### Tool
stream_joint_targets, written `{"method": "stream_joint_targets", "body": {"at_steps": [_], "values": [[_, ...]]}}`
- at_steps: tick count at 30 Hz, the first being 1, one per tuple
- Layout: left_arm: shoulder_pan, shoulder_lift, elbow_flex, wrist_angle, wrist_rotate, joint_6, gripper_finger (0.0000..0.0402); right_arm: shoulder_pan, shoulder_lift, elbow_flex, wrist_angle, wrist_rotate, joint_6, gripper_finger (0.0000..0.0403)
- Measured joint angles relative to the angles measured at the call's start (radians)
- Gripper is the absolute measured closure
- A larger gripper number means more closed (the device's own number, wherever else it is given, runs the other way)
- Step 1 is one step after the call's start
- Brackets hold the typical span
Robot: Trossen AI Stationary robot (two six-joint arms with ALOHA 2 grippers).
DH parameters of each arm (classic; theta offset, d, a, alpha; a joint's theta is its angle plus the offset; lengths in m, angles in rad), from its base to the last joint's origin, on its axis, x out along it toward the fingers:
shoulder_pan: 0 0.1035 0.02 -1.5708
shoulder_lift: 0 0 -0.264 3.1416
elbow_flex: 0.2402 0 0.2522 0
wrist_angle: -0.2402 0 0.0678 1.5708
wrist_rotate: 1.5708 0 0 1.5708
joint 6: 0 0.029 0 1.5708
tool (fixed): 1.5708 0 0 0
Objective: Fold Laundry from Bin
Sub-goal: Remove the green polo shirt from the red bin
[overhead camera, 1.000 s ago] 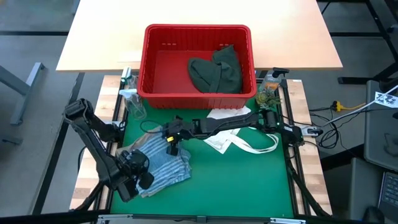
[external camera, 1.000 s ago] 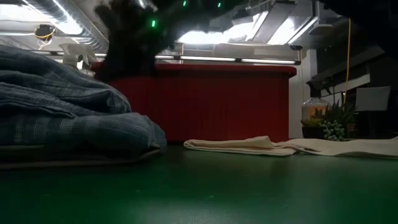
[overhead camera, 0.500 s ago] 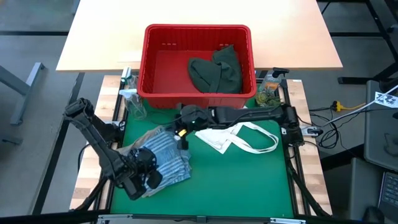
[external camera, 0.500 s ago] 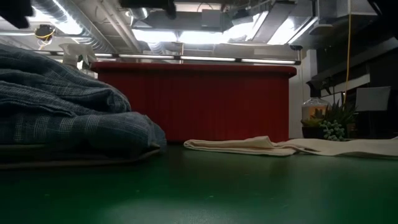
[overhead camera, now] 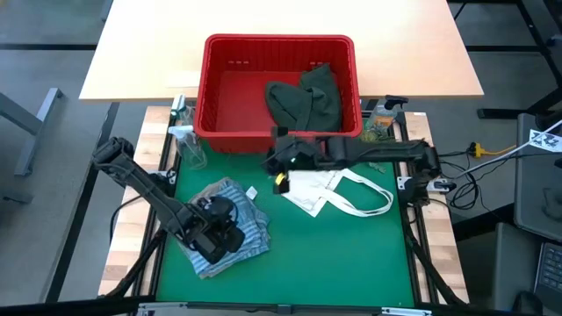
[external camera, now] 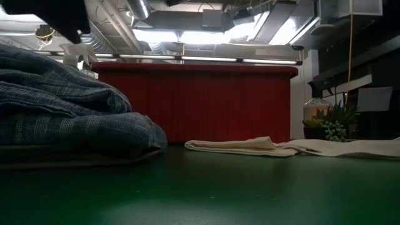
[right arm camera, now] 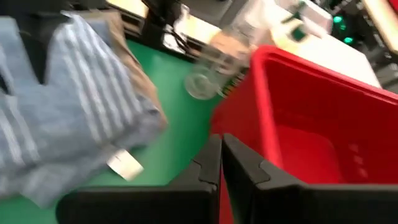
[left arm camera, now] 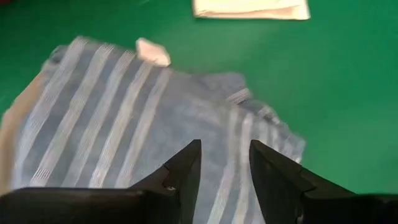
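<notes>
No legible writing anywhere; only a small white tag (left arm camera: 152, 52) at the edge of the blue-white striped cloth shirt (overhead camera: 230, 221), text unreadable. Large red slotted plastic bin (overhead camera: 279, 86) at the far edge of the green mat (overhead camera: 342, 250), holding a crumpled dark green garment (overhead camera: 305, 102). Striped shirt bunched on the mat's near-left part, well apart from the bin. Left gripper (left arm camera: 224, 163) well above the shirt, fingers apart, nothing between them. Right gripper (right arm camera: 221, 160) at the bin's near wall, fingers pressed together, empty. Flat white tote bag (overhead camera: 338, 191) beside it.
</notes>
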Motion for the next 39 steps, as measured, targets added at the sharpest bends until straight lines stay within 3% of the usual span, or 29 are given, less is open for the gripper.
{"method": "stream_joint_targets", "body": {"at_steps": [10, 25, 35, 39], "values": [[0.110, 0.000, 0.000, 0.272, -0.004, 0.262, 0.0209, -0.207, -0.098, 0.000, -0.142, 0.005, -0.028, 0.0386], [0.210, 0.000, 0.000, 0.352, -0.005, 0.393, 0.0202, -0.556, -0.088, 0.000, -0.139, 0.012, -0.026, 0.0381], [0.247, 0.000, 0.000, 0.352, -0.006, 0.519, 0.0202, -0.744, -0.083, 0.000, -0.051, 0.011, 0.087, 0.0267], [0.266, 0.000, 0.000, 0.352, -0.007, 0.538, 0.0202, -0.817, -0.050, 0.000, -0.009, -0.095, 0.231, 0.0242]]}}
